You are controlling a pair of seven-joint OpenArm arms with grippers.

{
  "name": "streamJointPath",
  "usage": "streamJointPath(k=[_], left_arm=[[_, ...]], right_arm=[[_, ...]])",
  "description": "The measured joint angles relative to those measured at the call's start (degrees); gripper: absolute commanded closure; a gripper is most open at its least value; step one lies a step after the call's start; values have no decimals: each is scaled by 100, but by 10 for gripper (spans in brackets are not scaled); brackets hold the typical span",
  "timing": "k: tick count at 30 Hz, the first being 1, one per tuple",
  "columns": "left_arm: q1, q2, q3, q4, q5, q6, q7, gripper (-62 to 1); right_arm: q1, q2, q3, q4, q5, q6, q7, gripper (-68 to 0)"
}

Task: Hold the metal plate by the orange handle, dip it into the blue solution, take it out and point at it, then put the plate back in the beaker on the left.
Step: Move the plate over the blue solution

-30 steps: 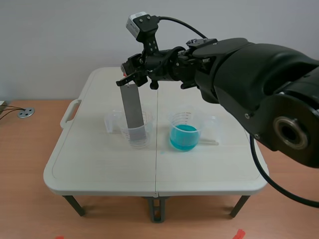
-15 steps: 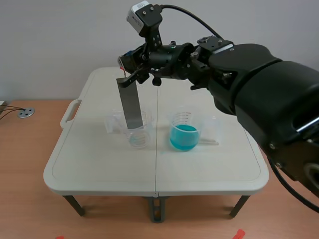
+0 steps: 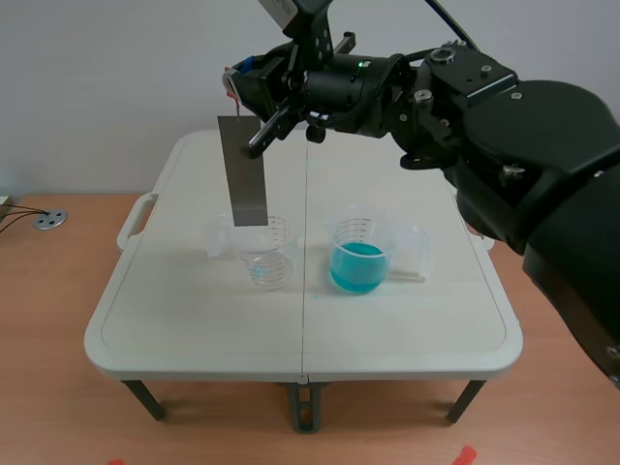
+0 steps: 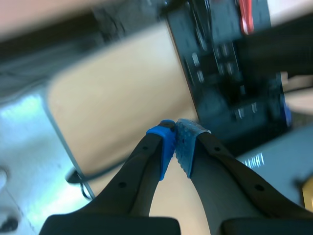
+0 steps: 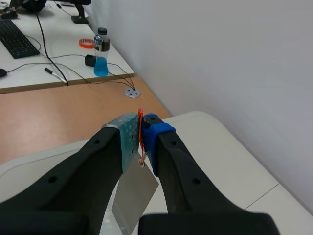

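Directly beneath my right gripper (image 3: 240, 85), the flat grey metal plate (image 3: 243, 174) hangs by its thin orange handle (image 5: 140, 122), pinched tight between both pads. A second ago its lower end stood inside the clear plastic beaker on the left (image 3: 263, 254); now it hangs at about rim height. Next, I judge, comes the blue solution (image 3: 358, 266) alongside. My left gripper (image 4: 175, 143) is closed, empty.

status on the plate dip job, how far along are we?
Done: the right gripper is shut on the orange handle. In hand: the plate hangs over the left beaker, lower edge near its rim. Left: dip it in the blue solution, take it out, point, put it back.
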Motion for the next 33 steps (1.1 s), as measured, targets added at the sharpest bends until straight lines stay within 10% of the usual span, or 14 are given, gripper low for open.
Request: streamJointPath(k=[11, 22, 33], left_arm=[[-7, -1019, -1106, 1056, -881, 2, 11, -16], [-654, -2098, -1281, 1086, -1110, -68, 50, -16], [-2052, -2291, -1073, 1078, -1239, -610, 9, -16]], right_arm=[[-487, 466, 153, 1416, 28, -22, -129, -13], [-662, 1137, 684, 2269, 463, -22, -275, -13], [-686, 2000, 1143, 2295, 1154, 153, -313, -13]])
